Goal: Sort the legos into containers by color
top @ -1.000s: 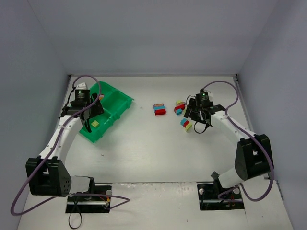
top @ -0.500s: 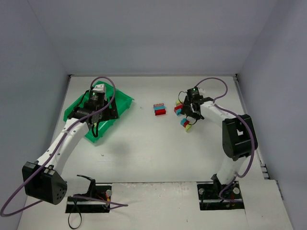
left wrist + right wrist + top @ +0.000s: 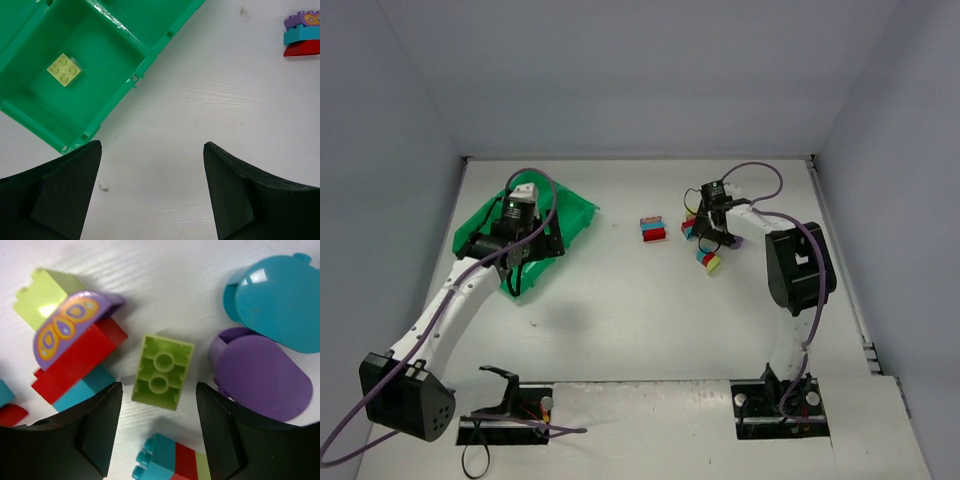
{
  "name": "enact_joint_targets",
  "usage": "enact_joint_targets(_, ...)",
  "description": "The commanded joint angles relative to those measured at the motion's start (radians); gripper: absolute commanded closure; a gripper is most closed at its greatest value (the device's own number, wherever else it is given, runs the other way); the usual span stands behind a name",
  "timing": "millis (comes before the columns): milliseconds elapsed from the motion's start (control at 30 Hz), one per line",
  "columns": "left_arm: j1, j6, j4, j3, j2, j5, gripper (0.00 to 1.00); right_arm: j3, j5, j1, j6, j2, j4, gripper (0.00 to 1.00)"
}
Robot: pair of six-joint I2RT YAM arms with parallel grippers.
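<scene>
One yellow-green brick [image 3: 65, 70] lay in a tray [image 3: 105, 75] compartment, so that slot's probably for that color. The left gripper [image 3: 151, 150] hung empty, jaws wide, just off the tray. The right gripper [image 3: 159, 390] straddled a second green brick [image 3: 162, 371] in the pile, jaws apart, not clamped.

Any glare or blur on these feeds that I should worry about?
Right wrist: very close, slightly soft, glare spot on the cyan rounded piece; the yellow-green brick reads clearly. Left wrist: sharp, faint sheen on a divider of the green tray. Top external: even light, legos tiny.
</scene>
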Motion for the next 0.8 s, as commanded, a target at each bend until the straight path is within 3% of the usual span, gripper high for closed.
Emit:
enact_joint_targets(0, -0.008, -0.008, 0.012, 0.009, -0.026, 0.008, 0.24, 0.051, 0.066, 0.006, 0.027, 0.026, 0.017, 0.43)
enact_joint_targets(200, -0.008, -0.011, 0.010, -0.003, -0.037, 0.008, 0.24, 0.047, 0.096, 0.005, 0.035, 0.055, 0.024, 0.49)
enact_joint_targets(400, -0.017, -0.017, 0.015, 0.012, -0.039, 0.045, 0.24, 0.035, 0.103, 0.008, -0.026, 0.029, 0.040, 0.90)
enact_joint_targets(500, -0.033, -0.037, 0.023, 0.046, -0.037, 0.082, 0.24, -0.001, 0.116, 0.019, -0.081, -0.051, 0.079, 1.00)
enact_joint_targets(600, -0.057, -0.065, 0.055, 0.090, -0.033, 0.135, 0.24, -0.039, 0.116, 0.040, -0.160, -0.170, 0.121, 1.00)
enact_joint_targets(767, -0.103, -0.115, 0.105, 0.172, -0.008, 0.231, 0.24, -0.123, -0.041, 0.108, -0.324, -0.416, 0.224, 1.00)
